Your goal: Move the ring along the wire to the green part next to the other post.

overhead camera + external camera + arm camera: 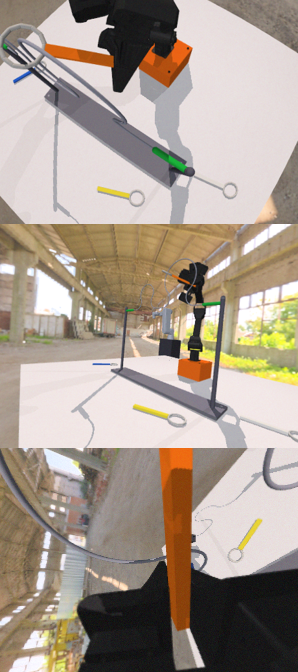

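Observation:
The ring (23, 26) (166, 272) is grey, with an orange handle (79, 56) (183, 280) (178, 523). My gripper (118, 85) (166, 565) is shut on the handle's end, high above the table. In the exterior view the ring shows nearly edge-on at the left side of the tall loop of the grey wire (185, 259) (125, 561). The wire appears to run through it; whether they touch cannot be told. One green part (170, 160) (211, 303) is beside the near post (189, 171) (218, 353), the other (4, 46) (129, 310) beside the far post (124, 340).
The posts stand on a dark base plate (107, 126) (168, 390). A yellow-handled ring (113, 191) (150, 411) (250, 534), a white-handled ring (208, 181) (263, 425) and a blue-handled ring (23, 77) (101, 364) lie on the table. The arm rises from an orange block (165, 71) (195, 369).

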Robot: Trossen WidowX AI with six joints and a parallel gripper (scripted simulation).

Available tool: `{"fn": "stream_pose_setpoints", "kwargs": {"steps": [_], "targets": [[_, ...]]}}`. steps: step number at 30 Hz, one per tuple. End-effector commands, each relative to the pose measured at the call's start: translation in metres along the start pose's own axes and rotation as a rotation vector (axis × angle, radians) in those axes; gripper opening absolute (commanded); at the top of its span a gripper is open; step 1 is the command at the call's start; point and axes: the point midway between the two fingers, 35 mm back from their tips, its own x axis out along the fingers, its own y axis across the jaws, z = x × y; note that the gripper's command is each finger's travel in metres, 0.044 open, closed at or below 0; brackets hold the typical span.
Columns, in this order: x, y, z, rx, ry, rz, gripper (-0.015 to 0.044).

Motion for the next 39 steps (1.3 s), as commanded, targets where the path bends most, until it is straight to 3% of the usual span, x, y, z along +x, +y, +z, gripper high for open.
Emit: {"fn": "stream_pose_setpoints", "kwargs": {"steps": [1, 39], "targets": [[0.000, -0.001, 0.000, -0.057, -0.009, -0.032, -0.0150], [0.000, -0.016, 0.004, -0.466, -0.063, -0.264, -0.0150]]}}
